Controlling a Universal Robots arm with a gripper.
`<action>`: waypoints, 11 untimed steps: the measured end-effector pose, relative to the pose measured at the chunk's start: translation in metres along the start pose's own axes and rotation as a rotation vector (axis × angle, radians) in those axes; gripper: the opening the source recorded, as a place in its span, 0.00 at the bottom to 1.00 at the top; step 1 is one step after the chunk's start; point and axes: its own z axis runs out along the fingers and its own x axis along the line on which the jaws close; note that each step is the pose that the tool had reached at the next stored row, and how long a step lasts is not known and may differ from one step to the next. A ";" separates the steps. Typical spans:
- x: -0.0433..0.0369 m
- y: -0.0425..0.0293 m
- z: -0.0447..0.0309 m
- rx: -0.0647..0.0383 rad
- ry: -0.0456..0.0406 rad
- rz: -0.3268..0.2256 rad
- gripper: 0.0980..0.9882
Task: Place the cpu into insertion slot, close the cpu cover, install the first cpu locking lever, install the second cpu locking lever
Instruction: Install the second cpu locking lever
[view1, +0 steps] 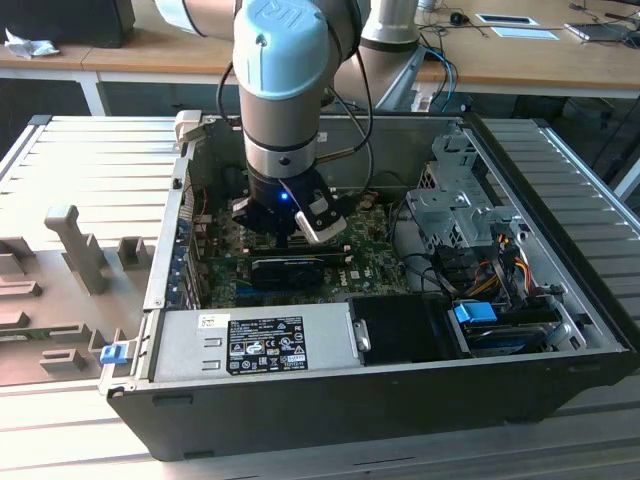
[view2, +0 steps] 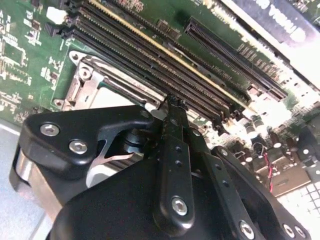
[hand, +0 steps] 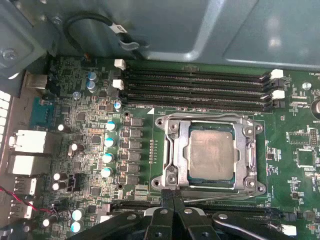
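Observation:
The cpu (hand: 210, 152) lies flat in the socket on the green motherboard, its grey-brown face showing through the window of the cpu cover (hand: 175, 150). The silver cover lies down over it. A thin locking lever (hand: 220, 199) runs along the socket edge nearest my gripper (hand: 172, 196). The fingers are shut, with their tips together right at that edge beside the lever. In the second wrist view the gripper (view2: 173, 102) points down at the socket's corner (view2: 95, 82). In the exterior view the gripper (view1: 290, 228) hangs low inside the open computer case.
Black memory slots (hand: 195, 85) run along the far side of the socket, with capacitors (hand: 107, 150) beside it. A long black card (view1: 290, 268) lies just in front of the gripper. The power supply (view1: 255, 340) and drive cage (view1: 450, 200) hem in the board.

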 end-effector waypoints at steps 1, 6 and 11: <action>0.0008 -0.0005 -0.0001 -0.009 -0.0023 0.000 0.01; 0.0083 -0.0066 -0.0004 -0.039 -0.0153 -0.002 0.01; 0.0105 -0.0083 0.0058 -0.058 -0.0172 -0.002 0.01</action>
